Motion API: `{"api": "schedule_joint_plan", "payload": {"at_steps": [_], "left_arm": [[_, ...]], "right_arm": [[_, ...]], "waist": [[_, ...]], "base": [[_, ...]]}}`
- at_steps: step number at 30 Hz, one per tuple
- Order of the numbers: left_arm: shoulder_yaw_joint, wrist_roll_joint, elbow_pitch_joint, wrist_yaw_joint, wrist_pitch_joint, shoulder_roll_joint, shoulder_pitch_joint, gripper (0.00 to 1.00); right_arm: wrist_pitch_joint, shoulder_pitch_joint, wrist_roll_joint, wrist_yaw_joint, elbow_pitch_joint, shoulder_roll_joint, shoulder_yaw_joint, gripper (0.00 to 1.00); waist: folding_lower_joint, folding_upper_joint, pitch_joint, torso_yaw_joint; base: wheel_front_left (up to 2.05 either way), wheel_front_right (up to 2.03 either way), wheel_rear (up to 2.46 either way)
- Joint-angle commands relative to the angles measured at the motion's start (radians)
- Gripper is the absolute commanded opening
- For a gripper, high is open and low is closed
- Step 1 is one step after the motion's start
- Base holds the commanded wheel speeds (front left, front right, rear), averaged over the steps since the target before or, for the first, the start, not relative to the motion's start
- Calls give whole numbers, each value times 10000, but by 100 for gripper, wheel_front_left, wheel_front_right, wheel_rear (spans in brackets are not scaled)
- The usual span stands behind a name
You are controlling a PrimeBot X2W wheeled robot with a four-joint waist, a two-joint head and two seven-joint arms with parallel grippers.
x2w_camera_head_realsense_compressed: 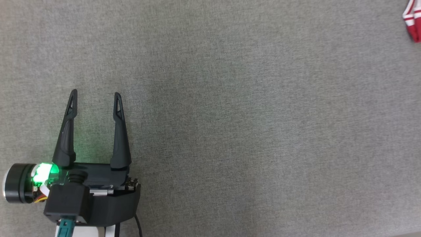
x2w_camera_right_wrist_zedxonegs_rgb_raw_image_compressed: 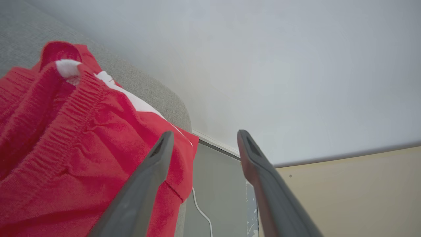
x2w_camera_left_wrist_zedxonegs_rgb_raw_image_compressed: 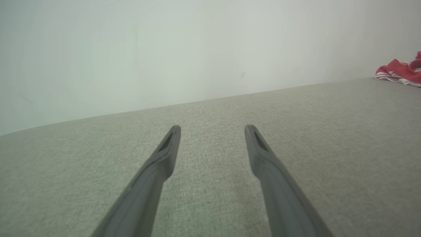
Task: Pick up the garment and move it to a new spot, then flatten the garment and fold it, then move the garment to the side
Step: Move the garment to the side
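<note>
Left pincer point(x2w_camera_head_realsense_compressed: 95, 92) forward, jaws apart; right pincer point(x2w_camera_right_wrist_zedxonegs_rgb_raw_image_compressed: 205, 132) parted beside garment point(x2w_camera_right_wrist_zedxonegs_rgb_raw_image_compressed: 65, 138).

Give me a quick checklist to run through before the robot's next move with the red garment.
1. The left gripper is open and empty: ok.
2. The right gripper has its jaws apart with no cloth pinched: ok.
3. The garment lies off to the side of the grey surface: ok, it is at the far right corner.
4. The garment is folded flat: cannot tell; the waistband looks bunched in the right wrist view.
5. The garment rests fully on the surface, with nothing hanging over the edge: cannot tell.
6. The left gripper is clear of the cloth: ok, bare fabric lies under it.
</note>
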Motion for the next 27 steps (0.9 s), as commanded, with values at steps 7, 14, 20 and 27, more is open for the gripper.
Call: {"api": "schedule_joint_plan", "payload": {"at_steps": [7, 14, 20, 27], "left_arm": [[142, -327, 481, 126, -27, -122, 421, 100], [506, -549, 1036, 84, -27, -302, 1113, 100], [931, -637, 1466, -18, -29, -417, 1901, 100], [1264, -683, 2004, -244, -27, -565, 2606, 100]], "right_arm": [[-1613, 78, 466, -34, 335, 820, -654, 100], [-2653, 1082, 789, -34, 306, 1818, -1445, 100], [-2714, 2832, 120, -32, -891, 2714, -3408, 100], [-2720, 6422, -1260, -32, -3081, 3903, -6595, 100]], "waist": [[0, -1, -990, -45], [0, -1, -2351, 24], [0, -1, -3533, -3], [0, -1, -4831, 164]], "base": [[0, 0, 0], [0, 0, 0], [0, 0, 0], [0, 0, 0]]}}
